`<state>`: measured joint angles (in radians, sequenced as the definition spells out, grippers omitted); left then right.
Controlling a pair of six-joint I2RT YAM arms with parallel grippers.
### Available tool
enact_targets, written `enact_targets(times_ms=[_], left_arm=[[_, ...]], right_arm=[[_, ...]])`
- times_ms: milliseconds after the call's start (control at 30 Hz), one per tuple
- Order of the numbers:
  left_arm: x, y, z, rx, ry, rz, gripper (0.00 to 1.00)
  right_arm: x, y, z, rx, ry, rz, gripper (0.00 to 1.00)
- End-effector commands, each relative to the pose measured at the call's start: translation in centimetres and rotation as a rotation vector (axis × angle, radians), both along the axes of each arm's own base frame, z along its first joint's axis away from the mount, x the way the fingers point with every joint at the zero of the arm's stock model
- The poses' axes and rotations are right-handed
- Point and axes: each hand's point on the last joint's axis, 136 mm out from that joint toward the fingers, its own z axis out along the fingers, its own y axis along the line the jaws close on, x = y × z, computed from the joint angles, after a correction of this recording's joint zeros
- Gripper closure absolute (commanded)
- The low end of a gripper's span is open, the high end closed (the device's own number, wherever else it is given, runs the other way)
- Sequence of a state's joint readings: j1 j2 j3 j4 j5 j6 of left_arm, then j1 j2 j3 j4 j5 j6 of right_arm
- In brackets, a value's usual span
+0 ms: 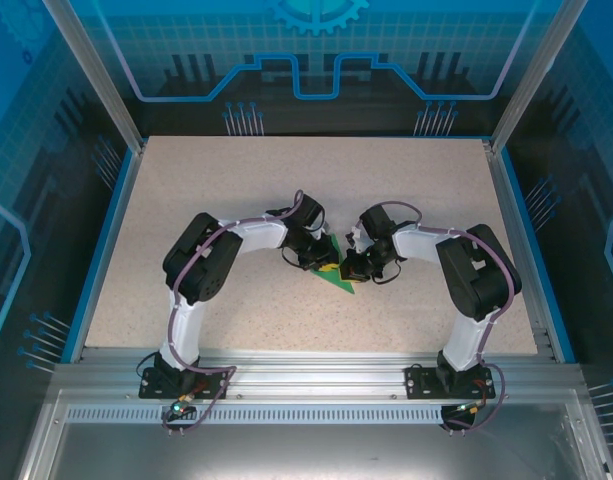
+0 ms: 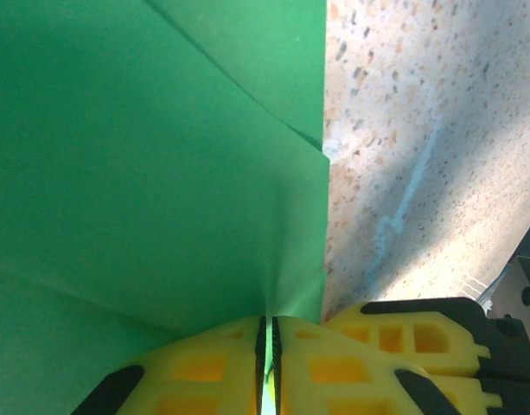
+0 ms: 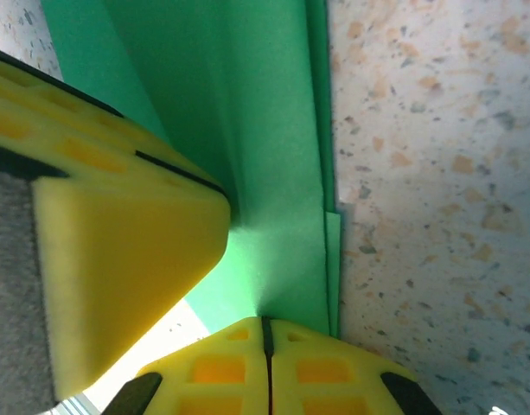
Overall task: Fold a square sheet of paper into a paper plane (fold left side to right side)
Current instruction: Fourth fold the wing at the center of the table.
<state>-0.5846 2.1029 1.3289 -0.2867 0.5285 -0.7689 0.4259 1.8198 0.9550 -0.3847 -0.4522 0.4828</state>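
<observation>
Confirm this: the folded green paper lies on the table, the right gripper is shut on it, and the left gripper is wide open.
Wrong about the left gripper: the left wrist view shows its fingers closed on the green paper, not wide open. The rest stands: the paper lies on the table and the right gripper is shut on it.

My left arm (image 1: 201,265) and right arm (image 1: 476,275) wear black-and-white shells, looping purple-grey cables (image 1: 241,224), and yellow fingers (image 2: 204,372) with black inserts.
</observation>
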Motion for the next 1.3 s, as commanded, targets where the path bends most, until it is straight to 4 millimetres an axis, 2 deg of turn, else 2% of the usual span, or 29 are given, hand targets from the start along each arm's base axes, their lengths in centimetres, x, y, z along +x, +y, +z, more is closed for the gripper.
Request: enact_targets(times_ms=[0, 200, 400, 567, 900, 967, 1100, 1267], left_arm=[[-0.4, 0.1, -1.3, 0.045, 0.024, -0.013, 0.85], [-0.2, 1.5, -3.1, 0.123, 0.027, -0.019, 0.86], [1.3, 4.6, -3.4, 0.206, 0.002, 0.006, 0.86], [3.5, 6.9, -2.6, 0.251, -0.048, 0.022, 0.86], [9.8, 10.5, -1.3, 0.251, -0.111, 0.121, 0.86], [10.3, 11.1, -0.9, 0.249, -0.117, 0.134, 0.86], [10.6, 12.2, 1.3, 0.237, -0.160, 0.145, 0.81], [9.6, 13.0, 5.3, 0.191, -0.236, 0.167, 0.63]], right_arm=[[-4.7, -3.6, -4.0, -0.213, 0.188, 0.000, 0.94], [-5.1, -4.2, -4.1, -0.248, 0.200, 0.004, 0.94], [-5.2, -4.4, -4.0, -0.259, 0.197, 0.003, 0.94], [-5.3, -4.5, -4.1, -0.263, 0.198, 0.004, 0.94], [-5.2, -4.3, -3.9, -0.247, 0.194, 0.002, 0.94], [-5.0, -3.9, -3.7, -0.225, 0.182, 0.002, 0.94], [-3.9, -2.6, -2.4, -0.147, 0.119, 0.008, 0.93], [-1.6, -1.1, 1.1, -0.060, -0.012, 0.030, 0.89]])
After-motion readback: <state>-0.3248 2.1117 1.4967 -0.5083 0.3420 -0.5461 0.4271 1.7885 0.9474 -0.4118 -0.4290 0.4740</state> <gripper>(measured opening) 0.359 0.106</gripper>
